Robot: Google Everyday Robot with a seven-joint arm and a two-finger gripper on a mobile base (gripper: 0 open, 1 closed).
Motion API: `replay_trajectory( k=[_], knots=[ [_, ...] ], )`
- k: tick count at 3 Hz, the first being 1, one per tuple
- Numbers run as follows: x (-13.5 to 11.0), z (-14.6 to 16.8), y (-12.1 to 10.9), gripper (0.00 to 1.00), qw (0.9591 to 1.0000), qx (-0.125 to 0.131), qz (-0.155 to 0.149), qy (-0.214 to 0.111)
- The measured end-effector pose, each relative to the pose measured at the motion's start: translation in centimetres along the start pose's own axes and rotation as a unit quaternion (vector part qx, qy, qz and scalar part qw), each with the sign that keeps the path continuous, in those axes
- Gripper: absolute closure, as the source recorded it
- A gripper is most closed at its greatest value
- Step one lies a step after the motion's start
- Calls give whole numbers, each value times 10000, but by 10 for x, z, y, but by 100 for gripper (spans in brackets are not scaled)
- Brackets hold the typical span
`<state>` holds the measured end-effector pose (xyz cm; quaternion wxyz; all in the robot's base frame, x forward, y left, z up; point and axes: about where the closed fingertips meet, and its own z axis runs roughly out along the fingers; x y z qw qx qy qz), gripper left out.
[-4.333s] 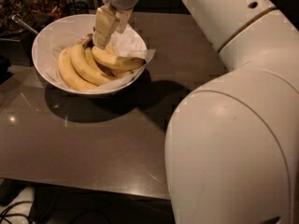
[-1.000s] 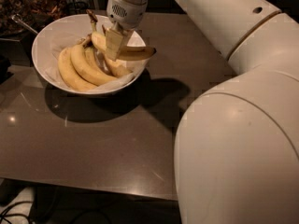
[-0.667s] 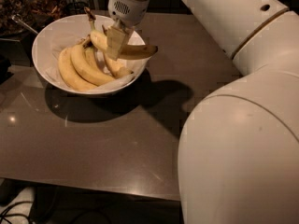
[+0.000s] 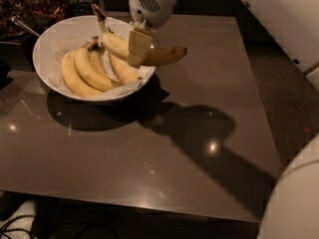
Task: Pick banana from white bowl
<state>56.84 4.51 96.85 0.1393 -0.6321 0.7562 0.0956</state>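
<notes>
Gripper [image 4: 135,54] above white bowl [image 4: 41,59] rim, jaws clamped on banana [image 4: 164,55], over bunch [image 4: 87,71].

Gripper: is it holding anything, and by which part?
The gripper holds the banana around its middle, jaws shut on it, over the bowl's rim; stem and tip stick out either side.

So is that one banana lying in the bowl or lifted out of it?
Lifted. The gripper is shut on the banana, holding it above the bunch, with its dark tip past the white bowl's rim.

dark glossy table [image 4: 149,173] | banana bunch [image 4: 88,71] | cables [image 4: 10,229] bottom-left | perhaps spoon handle [image 4: 22,26] top-left
</notes>
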Motion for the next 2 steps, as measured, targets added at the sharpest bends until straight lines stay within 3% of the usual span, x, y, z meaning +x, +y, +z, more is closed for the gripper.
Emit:
replay_trajectory(
  k=[2],
  knots=[
    [31, -29, 50, 100, 9998, 65, -201, 37]
  ],
)
